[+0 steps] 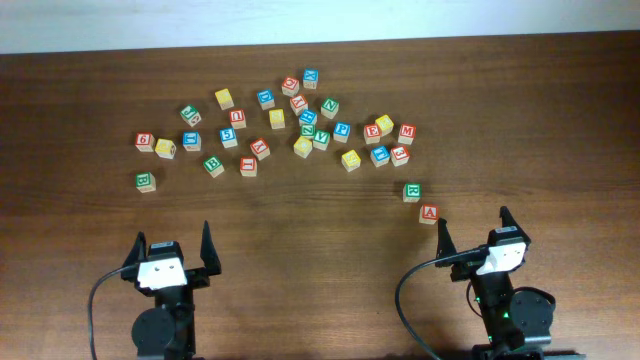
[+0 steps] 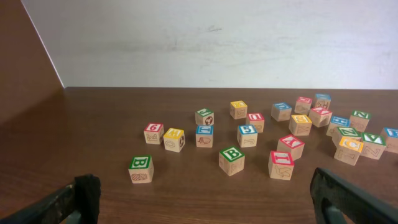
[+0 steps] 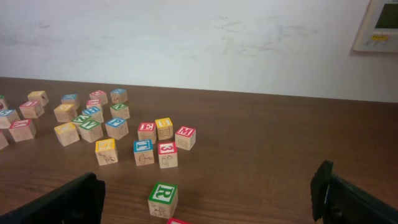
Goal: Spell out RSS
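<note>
green R block [image 3: 163,194] | red M block [image 3: 185,134] | red A block [image 1: 428,213]

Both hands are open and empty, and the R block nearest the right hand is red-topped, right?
Not red: the R block nearest the right hand is green-topped, as the right wrist view shows. It and the left hand are open and empty.

The light was bright and even. The blocks [image 1: 277,118] made only small, soft shadows on the worktop [image 1: 320,260]. The white wall [image 1: 320,20] looked very bright, almost washed out.
</note>
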Controlling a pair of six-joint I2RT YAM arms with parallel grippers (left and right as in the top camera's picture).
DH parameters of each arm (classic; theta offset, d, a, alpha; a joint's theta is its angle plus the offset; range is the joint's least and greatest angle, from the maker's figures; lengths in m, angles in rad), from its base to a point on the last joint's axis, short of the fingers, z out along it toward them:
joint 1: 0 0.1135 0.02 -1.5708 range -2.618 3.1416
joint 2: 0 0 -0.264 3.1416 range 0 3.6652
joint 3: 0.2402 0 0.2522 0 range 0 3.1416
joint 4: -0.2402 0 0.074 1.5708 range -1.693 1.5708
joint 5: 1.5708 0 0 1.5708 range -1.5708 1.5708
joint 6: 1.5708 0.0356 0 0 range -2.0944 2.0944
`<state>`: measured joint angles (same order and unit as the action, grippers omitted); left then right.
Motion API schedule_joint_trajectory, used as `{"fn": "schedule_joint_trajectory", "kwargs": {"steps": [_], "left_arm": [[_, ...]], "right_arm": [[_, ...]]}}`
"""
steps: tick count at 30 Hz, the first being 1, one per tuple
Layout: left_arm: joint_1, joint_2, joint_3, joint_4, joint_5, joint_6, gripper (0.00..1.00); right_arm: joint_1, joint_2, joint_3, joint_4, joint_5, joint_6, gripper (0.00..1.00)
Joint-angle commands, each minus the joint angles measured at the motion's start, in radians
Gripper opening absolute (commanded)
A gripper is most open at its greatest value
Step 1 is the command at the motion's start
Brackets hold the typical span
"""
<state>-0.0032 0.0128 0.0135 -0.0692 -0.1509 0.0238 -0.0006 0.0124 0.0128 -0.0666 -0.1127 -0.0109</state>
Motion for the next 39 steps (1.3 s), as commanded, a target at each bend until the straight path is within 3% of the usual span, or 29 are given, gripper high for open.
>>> {"fn": "schedule_joint_trajectory", "kwargs": {"steps": [1,11,15,17,18,21,22,25,28,30,32,34,36,37,38,39], "left_arm": [[0.007,-0.007,-0.005,0.002,-0.019,0.015,0.99],[0.007,-0.007,-0.005,0.002,-0.014,0.015,0.99],[0.006,-0.007,-0.004,0.012,0.446,0.014,0.99],[0.006,-0.007,-0.004,0.189,0.782,0.014,0.99],[0.006,-0.007,-0.004,0.268,0.86,0.014,0.99],[0.006,-0.007,0.012,0.615,0.787,-0.213,0.99],[0.006,-0.006,0.056,0.637,0.753,-0.249,0.99],[0.006,0.057,0.262,0.417,0.717,-0.247,0.99],[0.006,0.313,0.593,0.103,0.751,-0.247,0.99],[0.006,0.419,0.65,0.215,0.973,-0.248,0.99],[0.006,0.466,0.66,0.353,1.035,-0.261,0.99],[0.006,0.541,0.724,0.283,0.992,-0.266,0.99],[0.006,0.658,0.844,0.076,0.898,-0.232,0.99],[0.006,0.782,0.983,-0.182,0.785,-0.17,0.99],[0.006,0.87,1.061,-0.29,0.732,-0.161,0.99],[0.006,0.927,1.084,-0.303,0.734,-0.162,0.99]], "right_arm": [[-0.006,0.003,-0.007,-0.004,0.016,0.003,0.98],[-0.006,0.003,-0.007,-0.005,0.016,0.003,0.98],[-0.006,0.003,-0.007,-0.004,0.016,0.003,0.98],[-0.006,0.003,-0.007,-0.004,0.016,0.003,0.98],[-0.006,0.003,-0.007,-0.004,0.016,0.003,0.98],[-0.006,0.003,-0.007,-0.005,0.016,0.003,0.98],[-0.006,0.003,-0.007,-0.004,0.016,0.003,0.98],[-0.006,0.003,-0.007,-0.004,0.016,0.003,0.98],[-0.006,0.003,-0.007,-0.004,0.016,0.003,0.98],[-0.006,0.003,-0.007,-0.004,0.016,0.003,0.98],[-0.006,0.003,-0.007,-0.005,0.016,0.003,0.98],[-0.006,0.003,-0.007,-0.004,0.016,0.003,0.98],[-0.006,0.003,-0.007,-0.004,0.016,0.003,0.98],[-0.006,0.003,-0.007,-0.004,0.016,0.003,0.98],[-0.006,0.003,-0.007,-0.004,0.016,0.003,0.98],[-0.006,0.003,-0.007,-0.005,0.016,0.003,0.98]]}}
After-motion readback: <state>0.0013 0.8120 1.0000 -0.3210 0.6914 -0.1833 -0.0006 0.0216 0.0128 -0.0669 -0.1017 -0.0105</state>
